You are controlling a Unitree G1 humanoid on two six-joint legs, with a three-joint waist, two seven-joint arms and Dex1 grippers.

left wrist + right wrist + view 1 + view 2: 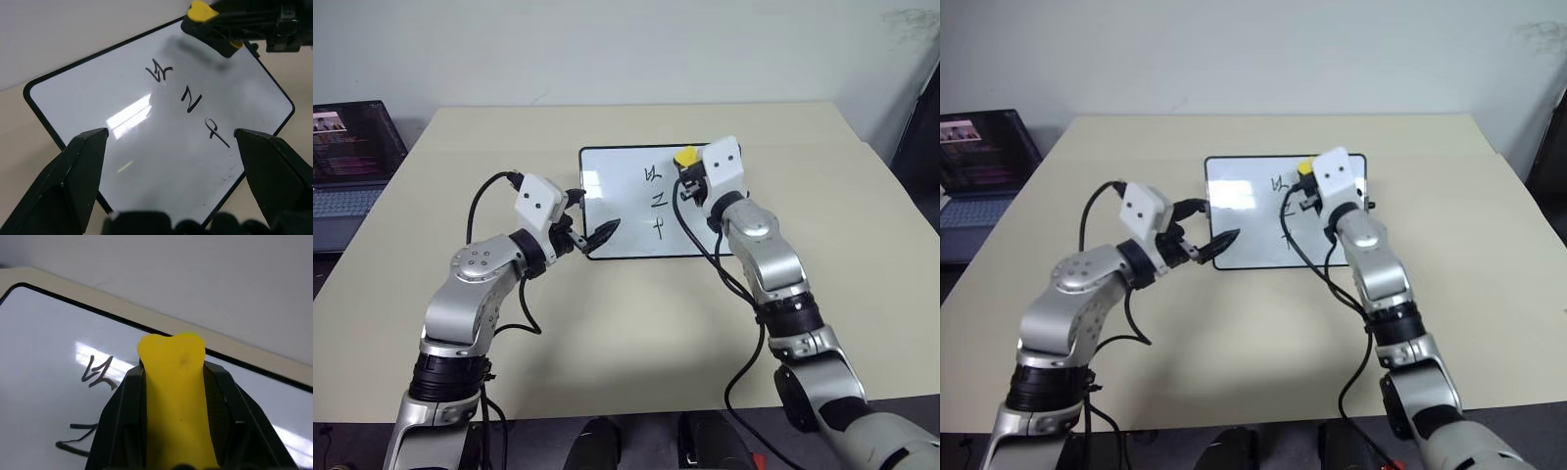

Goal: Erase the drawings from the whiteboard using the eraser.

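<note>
Over the whiteboard's (617, 211) far edge, the right claw (685, 168) pinches the light, squashy eraser (685, 157) mid-block, left claw (592, 235) spread.

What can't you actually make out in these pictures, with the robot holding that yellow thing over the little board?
- Whether the small yellow block eraser touches the glossy white black-framed whiteboard: no view shows the gap clearly.
- The eraser's underside: right wrist view, covered by the right gripper.
- The dark marker drawings, lowest one: right eye view, partly hidden behind the right arm's cable.
- The open laptop: cut by the left edge of the left eye view, screen too small to read.
</note>
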